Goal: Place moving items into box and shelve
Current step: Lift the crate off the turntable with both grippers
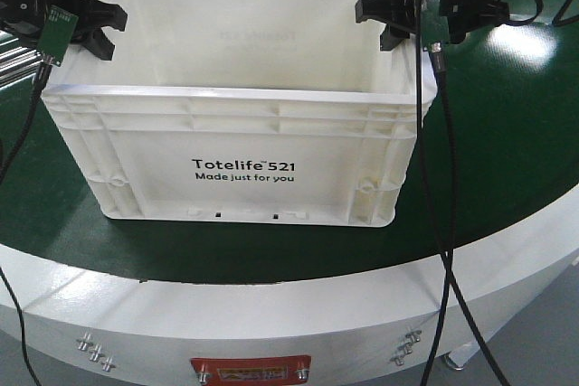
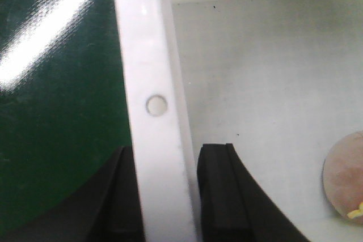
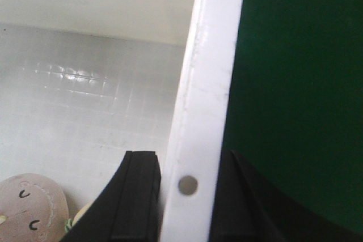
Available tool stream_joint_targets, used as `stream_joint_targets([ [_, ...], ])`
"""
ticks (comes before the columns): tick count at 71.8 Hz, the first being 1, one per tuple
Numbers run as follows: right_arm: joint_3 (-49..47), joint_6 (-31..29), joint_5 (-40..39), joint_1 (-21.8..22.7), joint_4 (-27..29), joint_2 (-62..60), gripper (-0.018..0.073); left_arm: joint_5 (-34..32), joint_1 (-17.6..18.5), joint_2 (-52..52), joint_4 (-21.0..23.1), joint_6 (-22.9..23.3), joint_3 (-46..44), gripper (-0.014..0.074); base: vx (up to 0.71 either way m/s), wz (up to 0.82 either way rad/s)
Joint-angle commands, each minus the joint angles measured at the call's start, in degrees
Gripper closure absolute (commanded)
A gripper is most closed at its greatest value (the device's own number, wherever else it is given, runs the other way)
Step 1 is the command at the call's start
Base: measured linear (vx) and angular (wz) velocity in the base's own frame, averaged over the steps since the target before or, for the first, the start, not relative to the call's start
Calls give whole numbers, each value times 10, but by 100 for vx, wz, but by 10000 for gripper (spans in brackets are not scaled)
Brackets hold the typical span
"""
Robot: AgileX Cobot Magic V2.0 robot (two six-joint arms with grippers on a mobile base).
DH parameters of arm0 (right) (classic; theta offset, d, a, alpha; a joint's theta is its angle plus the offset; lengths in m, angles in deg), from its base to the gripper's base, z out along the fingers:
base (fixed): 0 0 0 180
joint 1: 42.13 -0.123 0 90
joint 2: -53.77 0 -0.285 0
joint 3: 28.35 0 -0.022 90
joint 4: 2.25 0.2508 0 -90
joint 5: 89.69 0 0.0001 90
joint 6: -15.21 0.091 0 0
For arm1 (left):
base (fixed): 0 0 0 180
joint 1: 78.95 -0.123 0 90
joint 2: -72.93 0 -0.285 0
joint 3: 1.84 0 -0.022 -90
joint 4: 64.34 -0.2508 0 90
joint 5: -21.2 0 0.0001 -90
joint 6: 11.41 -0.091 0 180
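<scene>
My left gripper [image 2: 167, 196] and right gripper [image 3: 190, 202] each pinched a side wall of the cream-white box [image 1: 244, 133]. One finger sat inside the rim and one outside, with the jaws narrow against the plastic. The box, printed "Totelife 521", stood upright on the green tabletop [image 1: 516, 133] near its curved front edge. On the box floor, a round pinkish object [image 3: 31, 202] with small black marks lay close to my right inner finger. A small hole [image 2: 156, 105] marked the rim just ahead of my left fingers.
</scene>
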Motion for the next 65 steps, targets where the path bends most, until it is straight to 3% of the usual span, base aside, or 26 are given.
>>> stream_joint_targets([
  [1,-18,-15,-18,1,14,-43,571,-28,1,-33,38,-23,-16,622,0,0],
  [37,-18,-44,-14,1,55,-91,571,35,1,-65,65,-32,-105,622,0,0],
  [65,-18,-44,0,1,59,-134,571,68,1,-83,90,-33,-106,617,0,0],
])
